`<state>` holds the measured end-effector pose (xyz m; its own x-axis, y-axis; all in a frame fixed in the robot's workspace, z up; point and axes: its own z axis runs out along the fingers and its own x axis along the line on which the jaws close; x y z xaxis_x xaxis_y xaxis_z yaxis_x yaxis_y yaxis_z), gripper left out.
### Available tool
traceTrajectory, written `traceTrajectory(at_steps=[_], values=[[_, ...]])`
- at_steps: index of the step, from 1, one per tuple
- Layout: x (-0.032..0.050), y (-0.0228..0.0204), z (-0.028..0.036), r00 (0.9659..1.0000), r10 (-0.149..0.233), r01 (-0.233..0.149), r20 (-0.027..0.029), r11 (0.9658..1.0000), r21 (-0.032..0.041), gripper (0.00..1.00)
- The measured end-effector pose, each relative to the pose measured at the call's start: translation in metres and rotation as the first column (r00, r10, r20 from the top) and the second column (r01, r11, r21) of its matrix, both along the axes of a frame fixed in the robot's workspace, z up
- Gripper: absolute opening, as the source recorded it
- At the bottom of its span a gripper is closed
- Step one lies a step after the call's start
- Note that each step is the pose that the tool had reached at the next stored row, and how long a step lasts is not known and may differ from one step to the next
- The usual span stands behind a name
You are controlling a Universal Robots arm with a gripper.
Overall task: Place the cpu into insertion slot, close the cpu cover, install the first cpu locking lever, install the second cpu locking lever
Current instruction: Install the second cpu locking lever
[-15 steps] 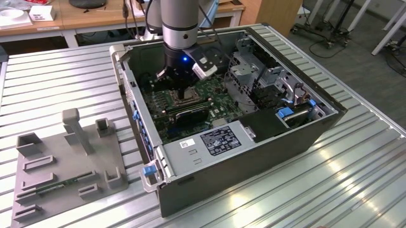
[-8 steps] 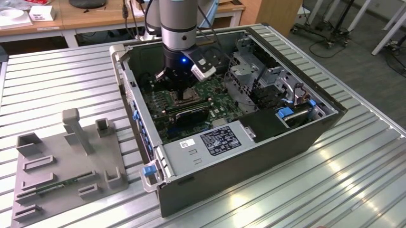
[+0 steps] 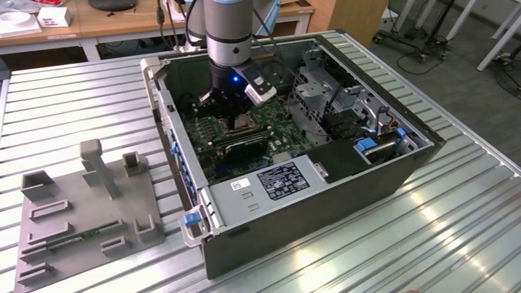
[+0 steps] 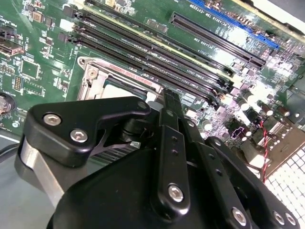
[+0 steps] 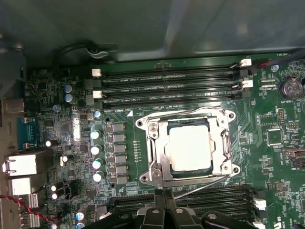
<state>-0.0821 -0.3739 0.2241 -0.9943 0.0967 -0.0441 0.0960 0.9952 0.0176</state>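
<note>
Closest in the second wrist view, the black end effector (image 4: 167,102) hangs just above the motherboard (image 4: 43,57), its fingers (image 4: 172,143) drawn together with nothing visible between them, their tips close to the edge of the socket. In the first wrist view the same fingertips sit at the near side of the socket, just beside the cpu cover (image 5: 190,145). The cover lies flat over the socket, and the cpu (image 5: 189,147) shows through its square window, seated in the slot (pale top face up). A thin locking lever (image 5: 202,187) angles out along the socket's near side, not tucked down. Beyond the socket run the dark memory slots (image 5: 167,86). In the exterior view the arm (image 3: 228,36) reaches down into the open computer case (image 3: 326,195), which rests on the slatted metal surface (image 3: 456,232), with a grey fixture tray (image 3: 82,220) toward the exterior view's left.
</note>
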Motion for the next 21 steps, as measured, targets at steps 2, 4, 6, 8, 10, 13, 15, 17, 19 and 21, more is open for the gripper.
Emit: traceTrajectory(at_steps=[2, 4, 6, 8, 10, 13, 15, 17, 19, 21], values=[[-0.0007, 0.0001, -0.0015, 1.0000, 0.000, 0.000, 0.0002, 1.0000, 0.0002, 0.10], [-0.0016, 0.0000, -0.0038, 1.0000, 0.000, 0.000, 0.0001, 1.0000, 0.0002, 0.10], [-0.0024, 0.0000, -0.0062, 1.0000, 0.000, 0.000, 0.0001, 1.0000, 0.0000, 0.10], [-0.0035, 0.0000, -0.0088, 1.0000, 0.000, 0.000, 0.0001, 1.0000, -0.0001, 0.10], [-0.0048, 0.0000, -0.0120, 1.0000, 0.000, 0.000, 0.0000, 1.0000, 0.0000, 0.10], [-0.0064, 0.0000, -0.0152, 1.0000, 0.000, 0.000, -0.0001, 1.0000, 0.0008, 0.10], [-0.0073, -0.0001, -0.0156, 1.0000, 0.000, 0.000, 0.0008, 0.9999, 0.0115, 0.10], [-0.0081, -0.0004, -0.0159, 1.0000, 0.000, 0.000, 0.0037, 0.9994, 0.0334, 0.10], [-0.0086, -0.0006, -0.0162, 1.0000, 0.000, 0.000, 0.0042, 0.9992, 0.0403, 0.10], [-0.0087, -0.0012, -0.0168, 1.0000, 0.000, 0.000, 0.0042, 0.9992, 0.0405, 0.10]])
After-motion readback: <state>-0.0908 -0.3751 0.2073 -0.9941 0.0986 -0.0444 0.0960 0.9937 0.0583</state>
